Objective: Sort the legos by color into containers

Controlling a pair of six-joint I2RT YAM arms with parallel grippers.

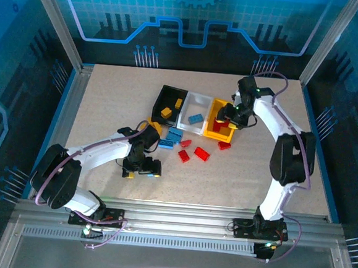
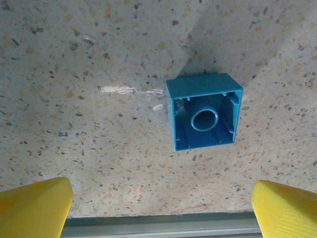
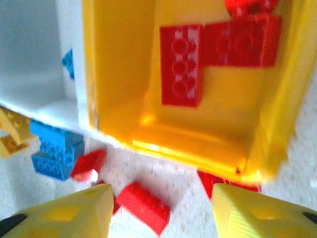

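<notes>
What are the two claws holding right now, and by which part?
Nothing: the left gripper and the right gripper are both open, nothing between their fingers.

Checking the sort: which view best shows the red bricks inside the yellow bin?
Right wrist: it looks straight into the yellow bin, with the red bricks lying large on its floor. Top external shows them small, partly covered by the right gripper.

Robot lab test cell indicated, speckled table point(image 1: 107, 97) enclosed by aluminium frame point(image 1: 54, 22), walls formed by blue panels point(image 1: 194, 14) printed with circuit and gear graphics, two white arms point(image 1: 97, 150) bolted to a slotted rail point(image 1: 179, 212) at the near edge.
</notes>
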